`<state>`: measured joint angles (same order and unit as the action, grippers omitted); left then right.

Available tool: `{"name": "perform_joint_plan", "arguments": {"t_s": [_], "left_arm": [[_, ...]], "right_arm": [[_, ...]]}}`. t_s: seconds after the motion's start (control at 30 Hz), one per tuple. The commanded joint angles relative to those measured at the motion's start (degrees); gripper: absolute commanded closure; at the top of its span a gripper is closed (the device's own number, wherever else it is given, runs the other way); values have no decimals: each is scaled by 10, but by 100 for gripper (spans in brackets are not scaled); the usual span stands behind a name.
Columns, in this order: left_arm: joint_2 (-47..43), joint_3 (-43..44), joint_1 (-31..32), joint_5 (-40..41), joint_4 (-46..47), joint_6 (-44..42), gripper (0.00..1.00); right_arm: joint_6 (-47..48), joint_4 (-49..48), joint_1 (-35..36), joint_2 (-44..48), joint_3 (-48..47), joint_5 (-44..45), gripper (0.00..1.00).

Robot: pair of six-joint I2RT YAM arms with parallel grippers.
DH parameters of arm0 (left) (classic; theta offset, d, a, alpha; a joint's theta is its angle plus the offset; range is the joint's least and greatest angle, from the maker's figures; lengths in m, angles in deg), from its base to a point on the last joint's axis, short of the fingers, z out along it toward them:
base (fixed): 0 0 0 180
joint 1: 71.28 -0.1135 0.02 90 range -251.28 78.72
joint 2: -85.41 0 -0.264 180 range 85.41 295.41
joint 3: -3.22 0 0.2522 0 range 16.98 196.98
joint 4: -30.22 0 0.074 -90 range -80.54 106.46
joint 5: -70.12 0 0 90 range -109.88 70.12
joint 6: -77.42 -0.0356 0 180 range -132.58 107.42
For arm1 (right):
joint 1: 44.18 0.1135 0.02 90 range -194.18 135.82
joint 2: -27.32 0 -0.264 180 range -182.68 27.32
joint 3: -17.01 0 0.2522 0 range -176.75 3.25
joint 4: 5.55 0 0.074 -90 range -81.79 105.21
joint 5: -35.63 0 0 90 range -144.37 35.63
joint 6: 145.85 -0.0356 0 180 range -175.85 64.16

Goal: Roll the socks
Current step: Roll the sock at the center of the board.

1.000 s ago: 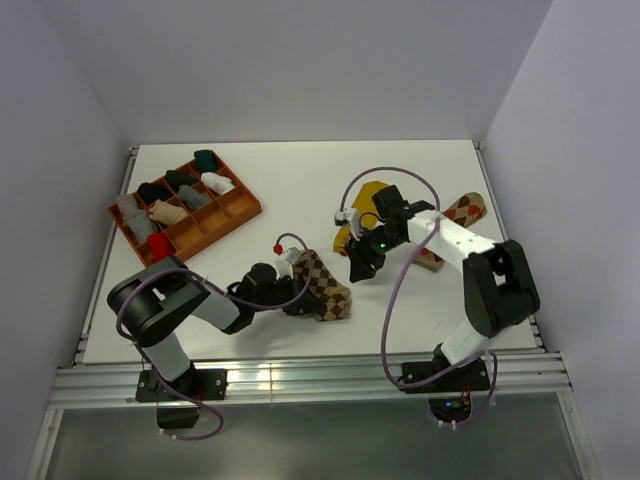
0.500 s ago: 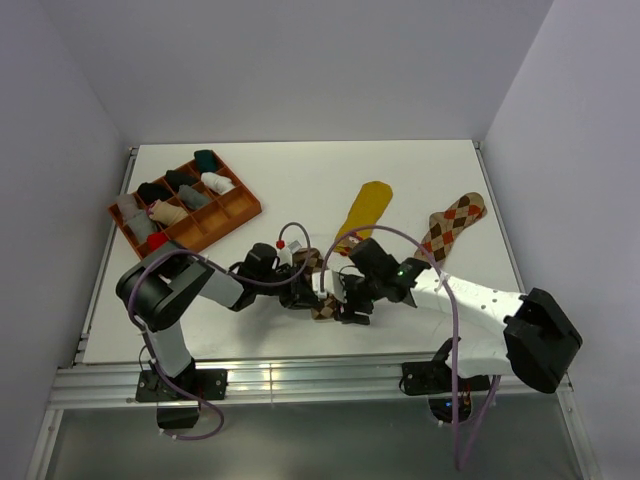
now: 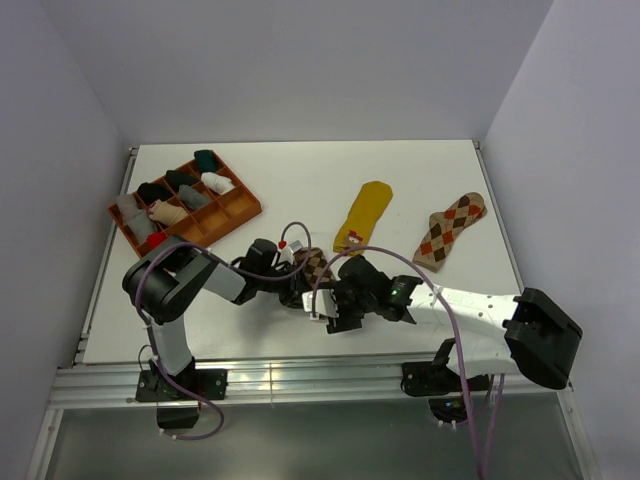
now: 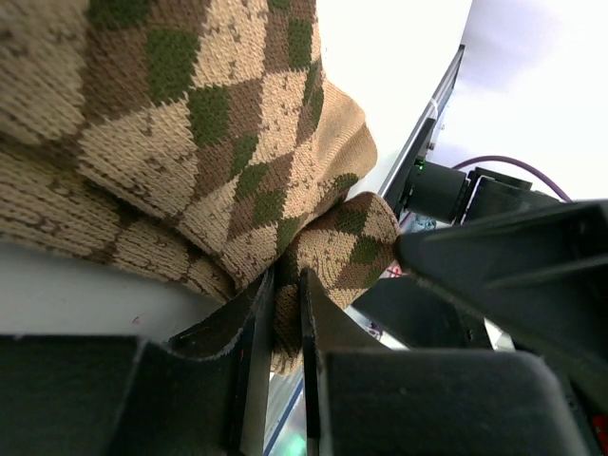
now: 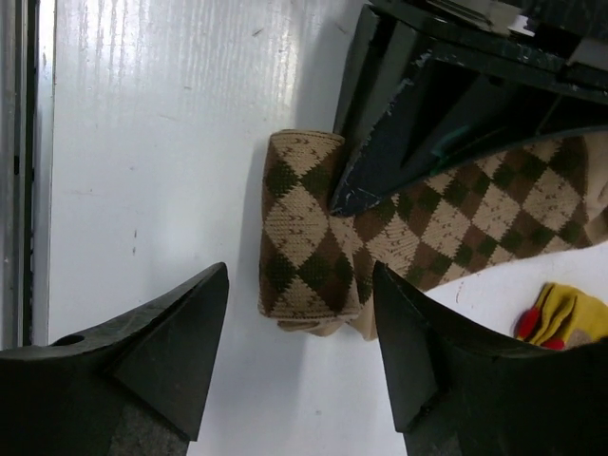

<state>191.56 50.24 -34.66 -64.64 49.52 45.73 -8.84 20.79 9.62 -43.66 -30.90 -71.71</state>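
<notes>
The left gripper [image 4: 286,285] is almost closed and pinches an edge of the brown-and-cream sock [image 5: 304,228]. That sock lies bunched up near the front of the white table [image 3: 300,180]. The right gripper [image 5: 300,285] is wide open over the sock's folded end and holds nothing. The yellow sock [image 3: 364,215] and the orange sock [image 3: 449,232] lie flat farther back.

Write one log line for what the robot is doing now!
left pincer: shut on brown argyle sock | right pincer: open, at its folded end | mustard sock, orange argyle sock: flat, untouched
</notes>
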Motion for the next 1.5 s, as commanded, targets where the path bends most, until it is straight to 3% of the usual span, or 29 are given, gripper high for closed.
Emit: {"name": "perform_joint_plan", "arguments": {"t_s": [0.0, 0.17, 0.4, 0.5, 0.57, 0.7, 0.9, 1.03, 1.27, 1.47], "left_arm": [[38, -16, 4, 50, -121, -42, 100], [37, -9, 3, 45, -131, -45, 100], [31, 7, 1, 34, -157, -68, 100], [19, 10, 0, 41, -172, -76, 99], [0, 5, 0, 61, -172, -79, 93], [-84, -2, -5, 106, -182, -76, 69], [-189, 2, -22, 194, -236, -77, 53], [-245, -4, -31, 252, -269, -67, 52], [-384, -63, -39, 385, -297, -52, 59], [-473, -122, -36, 405, -265, -85, 76]], "right_arm": [[12, -28, 12, -11, 0, 13, 32], [12, -10, 20, -48, -21, 20, 49], [2, 27, 20, -101, -58, 34, 54], [-11, 61, 16, -126, -86, 16, 62], [-19, 116, 8, -152, -125, -7, 66], [-30, 184, -39, -185, -173, -79, 69], [-23, 256, -86, -231, -216, -124, 68], [-9, 313, -99, -281, -266, -152, 68], [11, 467, -120, -389, -396, -207, 66], [20, 553, -128, -475, -492, -233, 66]]}}
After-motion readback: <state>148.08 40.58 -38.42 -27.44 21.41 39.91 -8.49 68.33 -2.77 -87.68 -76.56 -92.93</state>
